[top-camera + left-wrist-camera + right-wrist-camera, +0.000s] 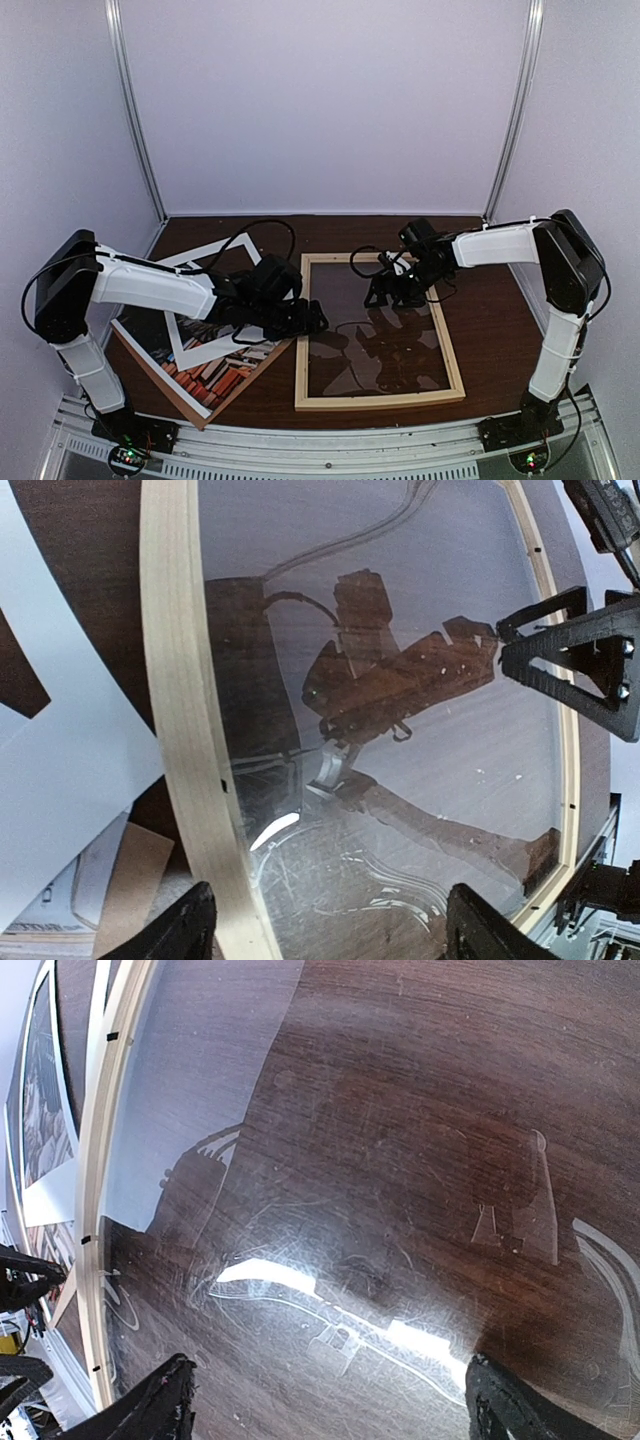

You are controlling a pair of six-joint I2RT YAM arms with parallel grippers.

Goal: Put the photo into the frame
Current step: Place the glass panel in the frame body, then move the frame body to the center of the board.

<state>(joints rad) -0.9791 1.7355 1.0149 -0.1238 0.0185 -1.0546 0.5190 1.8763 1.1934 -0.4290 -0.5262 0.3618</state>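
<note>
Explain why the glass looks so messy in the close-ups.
Left wrist view: the glass carries a dark reflection, and the frame bows from lens distortion. Right wrist view: white glare streaks and fine scratches. Top view: faint dark reflections too.

Frame (378, 402) pale natural wood; surface (490, 310) dark brown woodgrain; mat (205, 352) white; photo (218, 376) red-orange books; left pincer (330, 925), right pincer (330, 1400) black.

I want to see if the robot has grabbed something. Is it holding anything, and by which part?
Nothing is held. The left gripper and the right gripper are both wide open over the frame, gripping nothing.
</note>
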